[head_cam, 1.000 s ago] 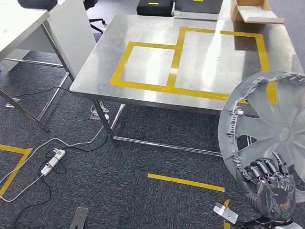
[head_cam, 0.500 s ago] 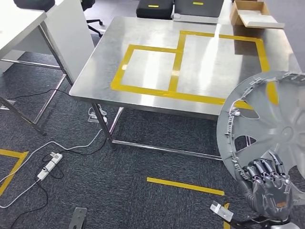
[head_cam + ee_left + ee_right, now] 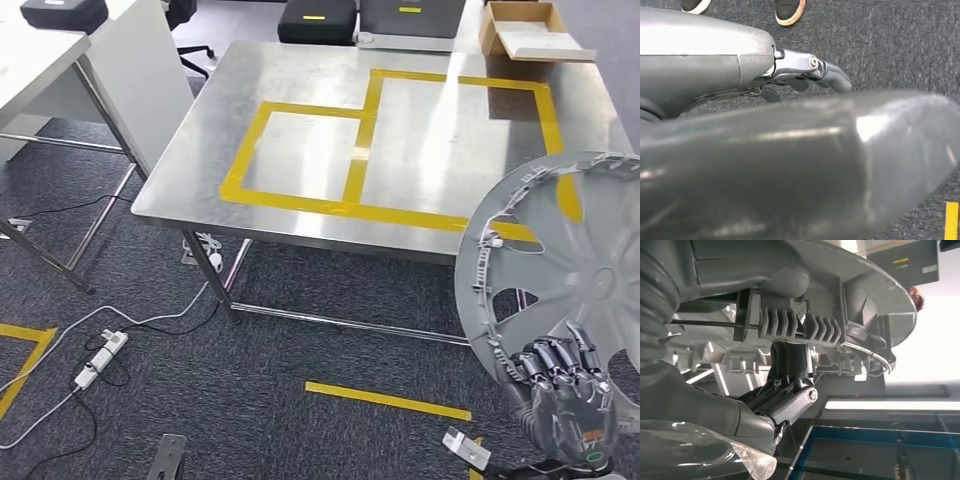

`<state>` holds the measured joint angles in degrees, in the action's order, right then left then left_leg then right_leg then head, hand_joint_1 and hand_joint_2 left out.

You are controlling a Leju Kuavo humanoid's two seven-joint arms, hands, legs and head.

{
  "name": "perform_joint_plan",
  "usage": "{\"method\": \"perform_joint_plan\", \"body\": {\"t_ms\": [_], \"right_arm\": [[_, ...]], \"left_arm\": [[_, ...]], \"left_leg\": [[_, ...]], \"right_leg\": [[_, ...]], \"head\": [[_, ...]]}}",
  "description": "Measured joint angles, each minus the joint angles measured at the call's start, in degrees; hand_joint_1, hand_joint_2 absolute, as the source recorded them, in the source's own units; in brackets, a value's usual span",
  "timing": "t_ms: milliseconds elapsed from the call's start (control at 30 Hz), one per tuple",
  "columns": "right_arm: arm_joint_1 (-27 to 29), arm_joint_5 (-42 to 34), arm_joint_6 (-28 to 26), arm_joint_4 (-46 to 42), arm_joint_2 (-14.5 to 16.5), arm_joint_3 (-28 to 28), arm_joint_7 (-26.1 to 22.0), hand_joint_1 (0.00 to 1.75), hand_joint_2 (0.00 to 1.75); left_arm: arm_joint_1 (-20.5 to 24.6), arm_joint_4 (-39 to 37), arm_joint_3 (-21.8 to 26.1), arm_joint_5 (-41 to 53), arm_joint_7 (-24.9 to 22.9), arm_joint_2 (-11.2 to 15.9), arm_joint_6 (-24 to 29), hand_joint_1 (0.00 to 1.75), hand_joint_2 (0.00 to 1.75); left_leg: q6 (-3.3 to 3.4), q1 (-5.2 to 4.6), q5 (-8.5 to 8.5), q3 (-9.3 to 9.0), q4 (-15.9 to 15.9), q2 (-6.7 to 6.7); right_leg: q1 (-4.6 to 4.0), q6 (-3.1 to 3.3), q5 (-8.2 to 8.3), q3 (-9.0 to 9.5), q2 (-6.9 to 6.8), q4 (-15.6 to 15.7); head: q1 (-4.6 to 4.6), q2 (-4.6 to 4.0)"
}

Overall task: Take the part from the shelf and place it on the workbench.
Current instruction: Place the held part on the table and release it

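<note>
The right hand [image 3: 567, 398] has its fingers curled over the lower rim of the grey wheel cover [image 3: 562, 265], which rises upright above it, short of the workbench [image 3: 302, 150].

A brushed-metal surface [image 3: 317, 80] with a soft, streaked sheen carries glossy yellow tape [image 3: 355, 175] laid in rectangles. The wheel cover [image 3: 573, 270], matt grey plastic with a smooth moulded face and a ribbed, clipped rim, sits in the right hand [image 3: 566, 400], whose dark fingers [image 3: 555, 358] look like jointed metal and hard plastic; a crinkled clear film [image 3: 696, 450] wraps its wrist. The left hand [image 3: 806, 67] shows polished silver metal and smooth grey casing. Below lies rough, dark speckled carpet [image 3: 226, 400]. An open box of plain brown cardboard [image 3: 528, 28] rests at the far edge.
</note>
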<state>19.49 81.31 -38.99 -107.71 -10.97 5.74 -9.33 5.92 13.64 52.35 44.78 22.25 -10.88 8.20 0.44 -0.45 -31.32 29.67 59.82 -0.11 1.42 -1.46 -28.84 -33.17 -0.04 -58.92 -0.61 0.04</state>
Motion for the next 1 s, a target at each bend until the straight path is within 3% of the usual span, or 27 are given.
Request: {"method": "perform_joint_plan", "body": {"t_ms": [67, 133, 167, 200, 233, 300, 367, 400, 500, 567, 633, 667, 700, 733, 800, 833, 900, 1000], "right_arm": [[0.0, -0.1, 0.0, 0.0, 0.0, 0.0, 0.1, 1.75, 1.75], [0.0, 0.1, 0.0, 0.0, 0.0, 0.0, 0.1, 1.75, 1.75], [0.0, 0.3, 0.0, 0.0, 0.0, 0.0, 0.1, 1.75, 1.75], [0.0, 0.5, 0.0, 0.0, 0.0, 0.0, 0.2, 1.75, 1.75], [0.0, 0.6, 0.0, 0.0, 0.0, 0.0, 0.3, 1.75, 1.75], [-0.1, 0.9, 0.0, 0.0, 0.0, 0.0, 0.6, 1.75, 1.75], [-0.2, 1.8, 0.0, 0.0, 0.0, 0.0, 1.4, 1.75, 1.75], [-0.3, 2.4, 0.0, 0.0, 0.0, 0.1, 1.8, 1.75, 1.75], [-0.4, 3.8, 0.0, 0.0, -0.3, 0.2, 2.9, 1.75, 1.75], [-0.6, 4.2, 0.0, 0.0, -0.6, 0.4, 3.7, 1.75, 1.75], [-0.6, 4.7, 0.0, 0.0, -0.9, 0.6, 4.5, 1.75, 1.75], [-0.5, 4.8, 0.0, 0.0, -1.0, 0.7, 4.8, 1.75, 1.75], [-0.4, 5.0, 0.0, 0.1, -1.2, 0.8, 5.1, 1.75, 1.75], [-0.4, 5.1, 0.0, 0.1, -1.3, 1.0, 5.3, 1.75, 1.75], [-0.4, 5.4, 0.0, 0.1, -1.6, 1.2, 5.9, 1.75, 1.75], [-0.4, 5.5, 0.0, 0.1, -1.7, 1.4, 6.1, 1.75, 1.75], [-0.4, 5.7, 0.0, 0.2, -1.9, 1.6, 6.5, 1.75, 1.75], [-0.3, 5.9, 0.0, 0.2, -2.1, 1.8, 6.8, 1.75, 1.75]], "left_arm": [[0.1, 0.0, 0.0, 0.0, 0.0, 0.0, 0.0, 0.0, 0.0], [0.1, 0.0, 0.0, 0.0, 0.0, 0.0, 0.0, 0.0, 0.0], [0.0, 0.0, 0.0, 0.0, 0.0, 0.0, 0.0, 0.0, 0.0], [-0.1, 0.0, 0.0, 0.0, 0.0, 0.0, 0.0, 0.0, 0.0], [-0.1, 0.0, 0.0, 0.0, 0.0, 0.1, 0.0, 0.0, 0.0], [-0.1, 0.0, 0.0, 0.0, 0.0, 0.2, 0.0, 0.0, 0.0], [-0.1, 0.0, 0.0, 0.0, 0.0, 0.3, 0.0, 0.0, 0.0], [-0.1, 0.0, 0.0, 0.1, 0.0, 0.4, 0.0, 0.0, 0.0], [-0.1, 0.0, 0.0, 0.1, 0.0, 0.4, -0.1, 0.0, 0.0], [0.2, 0.0, 0.0, 0.1, 0.0, 0.4, -0.2, 0.0, 0.0], [0.3, 0.0, 0.0, 0.1, 0.0, 0.3, -0.3, 0.0, 0.0], [0.2, 0.0, 0.0, 0.1, 0.0, 0.3, -0.3, 0.0, 0.0], [0.1, 0.0, 0.0, 0.1, 0.0, 0.3, -0.3, 0.0, 0.0], [0.1, 0.0, 0.0, 0.1, 0.0, 0.3, -0.3, 0.0, 0.0], [0.0, 0.0, 0.0, 0.0, 0.0, 0.3, -0.3, 0.0, 0.0], [0.1, 0.0, 0.0, 0.0, 0.0, 0.3, -0.3, 0.0, 0.0], [0.2, 0.0, 0.0, 0.0, 0.0, 0.4, -0.3, 0.0, 0.0], [0.2, 0.0, 0.0, 0.0, -0.1, 0.5, -0.4, 0.0, 0.0]], "left_leg": [[-0.55, 0.16, -1.8, 2.88, 5.6, 0.0], [-0.78, 0.25, -4.49, 7.57, 12.9, 0.0], [-0.68, 0.25, -5.15, 9.29, 14.9, -0.01], [-0.4, 0.16, -4.6, 10.11, 14.9, -0.01], [0.06, 0.0, -2.77, 9.98, 12.9, -0.01], [1.38, -0.74, 2.4, 8.12, 5.8, -0.06], [2.51, -1.48, 3.78, 6.64, 1.2, -0.2], [2.82, -1.65, 3.57, 6.34, 0.4, -0.29], [3.18, -1.29, 4.33, 4.89, -0.9, -0.3], [3.41, -0.99, 4.19, 3.9, -1.3, -0.25], [3.56, -0.96, 3.68, 3.61, -1.3, -0.25], [3.5, -0.94, 3.39, 3.4, -1.3, -0.25], [3.42, -0.92, 3.05, 3.09, -1.3, -0.26], [3.29, -0.87, 2.66, 2.62, -1.3, -0.28], [2.86, -0.78, 1.72, 1.38, -1.3, -0.32], [2.55, -0.82, 1.28, 0.94, -1.3, -0.35], [1.94, -0.97, 0.62, 0.51, -1.3, -0.34], [1.26, -0.99, 0.08, 0.0, -0.4, -0.29]], "right_leg": [[0.05, 0.47, -0.39, 0.7, 0.01, 0.1], [-0.08, 0.81, -0.94, 1.22, 0.11, 0.1], [-0.19, 0.88, -1.26, 1.57, 0.21, 0.1], [-0.31, 0.92, -1.62, 2.01, 0.32, 0.1], [-0.45, 0.92, -2.01, 2.53, 0.4, 0.1], [-0.67, 0.8, -2.75, 3.56, 0.49, 0.2], [-0.78, 0.38, -3.37, 3.91, 0.59, 0.4], [-0.82, 0.09, -3.43, 4.09, 0.65, 0.3], [-0.85, -0.87, -3.78, 4.43, 0.62, -1.0], [-0.8, -1.33, -5.85, 2.26, 0.53, -4.9], [-0.74, -1.71, -8.51, -2.04, 0.49, -11.5], [-0.7, -1.87, -9.01, -4.08, 0.47, -13.9], [-0.66, -1.97, -8.35, -5.26, 0.43, -14.5], [-0.61, -2.05, -6.51, -5.45, 0.38, -13.1], [-0.47, -2.21, -1.5, -3.62, 0.2, -6.6], [-0.5, -2.11, -0.37, -2.6, 0.08, -3.4], [-0.71, -1.14, -0.51, -1.37, 0.0, -0.7], [-0.55, 0.38, -0.8, 0.24, 0.18, -0.1]], "head": [[0.09, -0.01], [0.14, -0.02], [0.15, -0.02], [0.16, -0.02], [0.15, -0.02], [0.11, -0.02], [0.13, -0.02], [0.15, -0.02], [0.15, -0.02], [-0.14, -0.02], [-0.43, -0.02], [-0.46, -0.02], [-0.46, -0.02], [-0.48, -0.02], [-0.48, -0.02], [-0.54, -0.02], [-0.46, -0.02], [-0.26, -0.02]]}}
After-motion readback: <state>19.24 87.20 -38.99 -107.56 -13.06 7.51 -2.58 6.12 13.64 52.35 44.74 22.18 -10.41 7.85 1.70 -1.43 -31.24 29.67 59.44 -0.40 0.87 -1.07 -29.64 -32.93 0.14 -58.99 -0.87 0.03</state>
